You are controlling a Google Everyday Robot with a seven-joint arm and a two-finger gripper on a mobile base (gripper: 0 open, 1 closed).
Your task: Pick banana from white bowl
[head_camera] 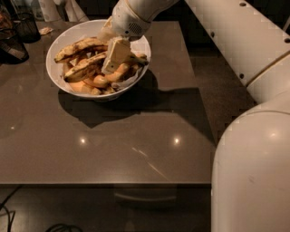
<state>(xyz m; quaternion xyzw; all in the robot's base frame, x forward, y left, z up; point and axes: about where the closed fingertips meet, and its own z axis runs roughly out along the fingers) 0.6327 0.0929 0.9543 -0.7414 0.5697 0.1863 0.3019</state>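
Observation:
The white bowl (61, 43) stands on the far left part of the brown table and is full of bananas. The long streaked banana (80, 47) lies across the bowl's upper left. A second big banana (86, 68) lies just below it, with small orange-yellow bananas (113, 74) at the front. My gripper (116, 56) reaches down into the bowl from the upper right. It sits among the bananas, right of the two big ones and at their right ends. It hides what lies under it.
A dark glass (20, 25) and a black object (9, 47) stand at the table's far left. White shapes (59, 9) lie behind the bowl. My white arm (253, 149) fills the right side. The table's front edge (104, 183) runs across the bottom.

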